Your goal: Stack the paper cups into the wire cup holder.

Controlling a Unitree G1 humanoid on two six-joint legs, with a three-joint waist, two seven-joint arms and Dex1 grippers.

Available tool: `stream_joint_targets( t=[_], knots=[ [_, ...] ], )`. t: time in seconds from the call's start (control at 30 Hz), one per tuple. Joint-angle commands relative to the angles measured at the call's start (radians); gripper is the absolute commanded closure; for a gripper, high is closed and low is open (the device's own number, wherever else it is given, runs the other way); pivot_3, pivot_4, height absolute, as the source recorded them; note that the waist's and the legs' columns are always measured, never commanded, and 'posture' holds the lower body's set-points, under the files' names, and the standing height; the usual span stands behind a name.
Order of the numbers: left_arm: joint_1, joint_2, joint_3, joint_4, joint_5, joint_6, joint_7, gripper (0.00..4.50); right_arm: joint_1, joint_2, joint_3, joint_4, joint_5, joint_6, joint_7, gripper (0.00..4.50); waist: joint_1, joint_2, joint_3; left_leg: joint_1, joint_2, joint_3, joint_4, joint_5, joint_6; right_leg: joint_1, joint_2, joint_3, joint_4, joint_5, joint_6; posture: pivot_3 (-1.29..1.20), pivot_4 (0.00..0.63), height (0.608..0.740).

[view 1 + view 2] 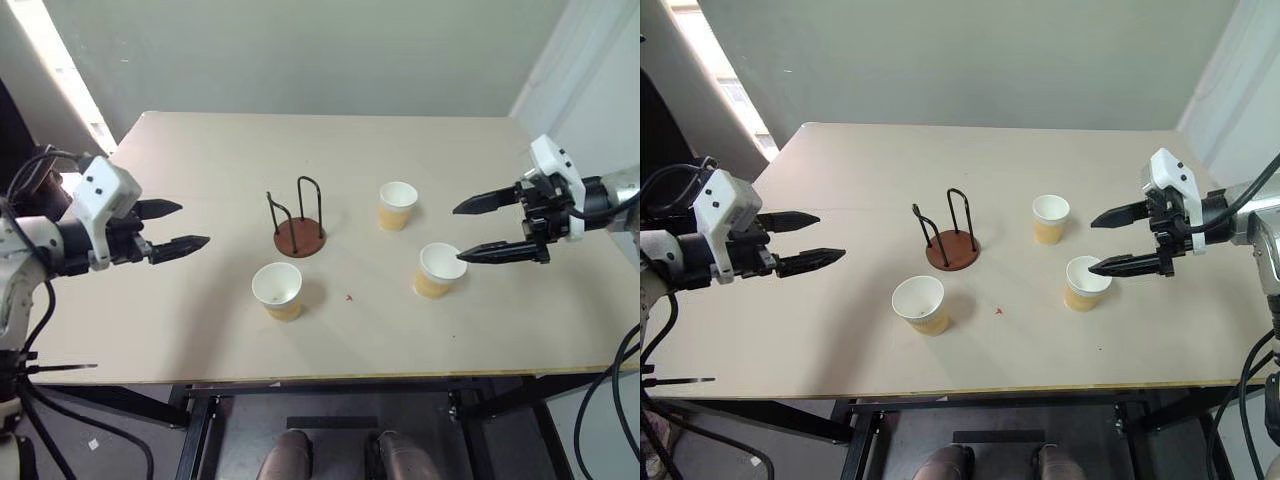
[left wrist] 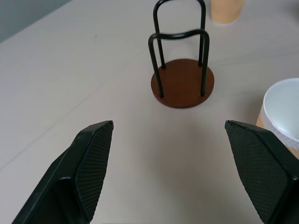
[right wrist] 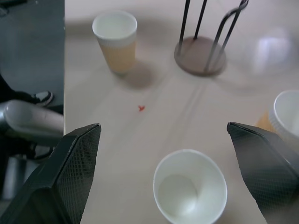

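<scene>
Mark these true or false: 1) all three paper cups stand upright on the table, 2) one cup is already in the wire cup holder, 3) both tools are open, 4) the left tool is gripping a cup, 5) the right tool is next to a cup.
1) True: the three paper cups stand upright on the table.
2) False: the wire cup holder has no cup in it.
3) True: the left tool and the right tool both have their jaws apart.
4) False: it holds nothing and is well clear of every cup.
5) True: it is at the cup nearest the robot's right.
</scene>
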Motion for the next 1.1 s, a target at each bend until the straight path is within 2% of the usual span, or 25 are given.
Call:
stream_joint_targets(
  t=[0.03,0.23,0.33,0.5,0.7,0.9,1.1],
  knots=[
    [-0.034,0.023,0.007,0.007,0.008,-0.021,-0.021,0.41,0.015,-0.014,-0.054,-0.048,0.037,0.014,-0.023,0.00,0.000,0.000,0.000,0.000,0.000,0.000,0.000,0.000,0.000,0.000,0.000,0.000,0.000,0.000,0.000,0.00,0.150,0.740],
    [-0.050,0.002,-0.010,0.051,0.035,-0.042,-0.019,0.41,0.022,-0.020,-0.049,-0.051,0.039,0.014,-0.039,0.00,0.000,0.000,0.000,0.000,0.000,0.000,0.000,0.000,0.000,0.000,0.000,0.000,0.000,0.000,0.000,0.00,0.150,0.740],
    [-0.099,-0.062,-0.061,0.087,0.068,-0.061,0.025,0.41,0.016,-0.020,-0.049,-0.061,0.048,0.020,-0.044,0.00,0.004,0.000,0.000,0.000,0.000,0.000,0.001,0.000,0.000,0.001,0.000,0.000,0.000,0.000,0.000,0.00,0.150,0.740],
    [-0.277,-0.226,-0.163,0.213,0.149,-0.048,0.154,0.41,0.018,-0.020,-0.081,-0.184,0.118,0.082,-0.073,0.00,0.015,0.000,0.000,0.000,0.000,0.000,0.005,0.001,0.002,0.003,0.000,0.000,-0.001,0.001,0.000,0.00,0.150,0.740],
    [-0.432,-0.380,-0.280,0.488,0.284,-0.185,0.204,0.41,0.042,-0.035,-0.129,-0.330,0.193,0.165,-0.151,0.00,0.014,0.000,0.000,-0.001,-0.001,0.000,0.009,0.000,0.004,0.006,0.000,0.000,-0.005,0.005,0.006,0.00,0.150,0.740],
    [-0.515,-0.448,-0.310,0.680,0.332,-0.252,0.180,0.41,0.101,-0.078,-0.183,-0.391,0.230,0.204,-0.208,0.00,0.015,0.000,0.000,-0.002,-0.002,0.000,0.012,-0.001,0.005,0.008,0.000,0.001,-0.008,0.007,0.010,0.00,0.150,0.740],
    [-0.567,-0.515,-0.318,0.790,0.364,-0.315,0.194,0.41,0.145,-0.103,-0.215,-0.431,0.266,0.222,-0.253,0.00,0.018,0.000,0.000,-0.002,-0.005,0.000,0.012,0.000,0.006,0.010,0.000,0.002,-0.008,0.006,0.016,0.00,0.150,0.740]
  ],
)
